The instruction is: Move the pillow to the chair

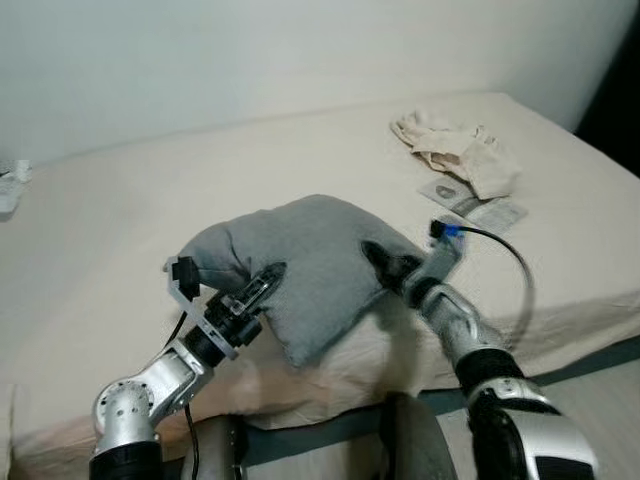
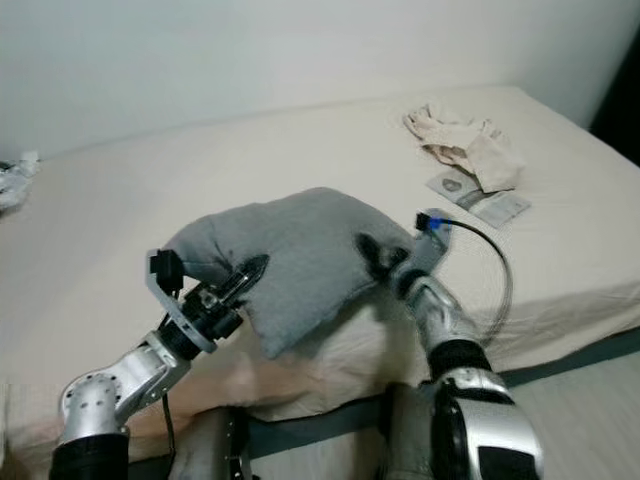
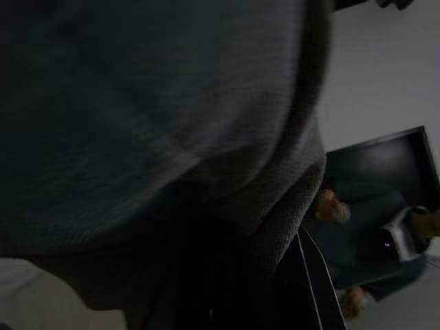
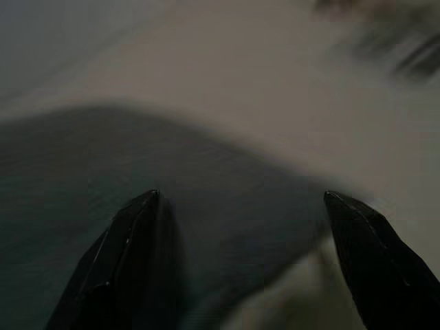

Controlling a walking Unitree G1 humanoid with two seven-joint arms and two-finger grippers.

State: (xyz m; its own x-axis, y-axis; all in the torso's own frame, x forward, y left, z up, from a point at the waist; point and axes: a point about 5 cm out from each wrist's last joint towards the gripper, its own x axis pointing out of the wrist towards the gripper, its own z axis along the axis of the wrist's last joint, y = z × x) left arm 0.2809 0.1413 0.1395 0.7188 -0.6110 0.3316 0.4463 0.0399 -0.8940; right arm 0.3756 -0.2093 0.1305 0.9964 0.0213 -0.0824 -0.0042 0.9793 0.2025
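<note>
Both pincers are at the grey pillow (image 1: 310, 265) over the bed (image 1: 120, 220): right gripper (image 4: 240, 206) spread wide at its right side, left gripper (image 1: 262, 283) grip hidden, cannot tell.

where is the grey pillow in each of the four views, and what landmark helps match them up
Left eye view: the grey pillow sits centre, between both grippers.
Right eye view: the pillow sits centre, slightly further left.
Left wrist view: its grey fabric covers most of the picture, very close.
Right wrist view: it lies beyond the two black fingers.
Shared landmark: the cream bed sheet under the pillow.
</note>
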